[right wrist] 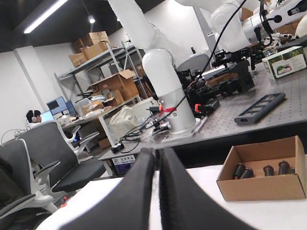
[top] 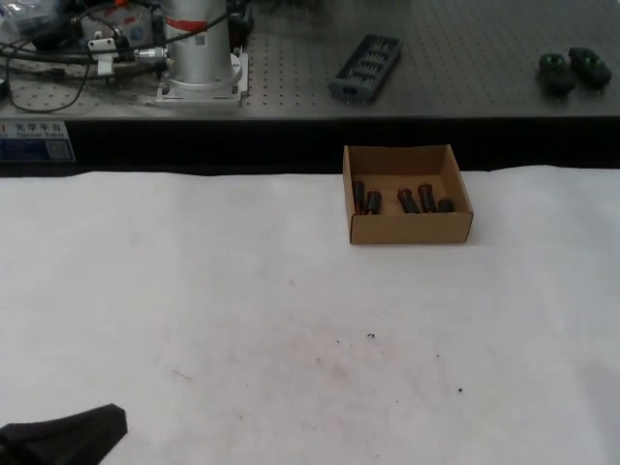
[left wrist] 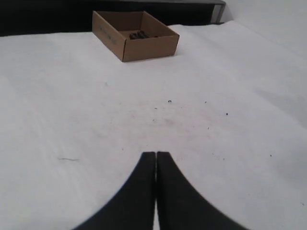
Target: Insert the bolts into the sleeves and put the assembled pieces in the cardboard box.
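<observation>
One cardboard box stands well ahead of the hands, holding five dark assembled pieces. Two hands: one left hand, one right hand. Farther off lie one black tray and two small dark-green parts.

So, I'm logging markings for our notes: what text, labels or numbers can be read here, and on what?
None can be read.
Blue plate on the edge of the far bench: characters too blurred.
Sticker on the silver column: too small.
Green and white carton: print too small.
Cardboard box: no print shows.
</observation>
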Robot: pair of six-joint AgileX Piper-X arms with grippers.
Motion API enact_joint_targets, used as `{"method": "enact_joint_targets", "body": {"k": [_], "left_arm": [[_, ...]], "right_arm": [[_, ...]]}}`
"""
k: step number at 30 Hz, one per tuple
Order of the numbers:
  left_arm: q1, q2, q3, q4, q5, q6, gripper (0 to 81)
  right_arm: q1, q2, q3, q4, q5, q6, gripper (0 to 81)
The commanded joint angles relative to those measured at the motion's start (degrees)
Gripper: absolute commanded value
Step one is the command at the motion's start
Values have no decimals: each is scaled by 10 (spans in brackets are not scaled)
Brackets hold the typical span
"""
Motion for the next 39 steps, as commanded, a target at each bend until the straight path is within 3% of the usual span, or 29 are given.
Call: {"method": "enact_joint_targets", "body": {"k": [1,14,39], "left_arm": [[16,-44,-1,3,-4,5,6],[61,-150,-1,3,-4,5,6],[61,-150,0,3,-4,5,6]], "right_arm": [[0,-6,-5,36,2,1,54],[0,-6,-5,92,2,1,54],[0,-6,-5,92,2,1,54]]}}
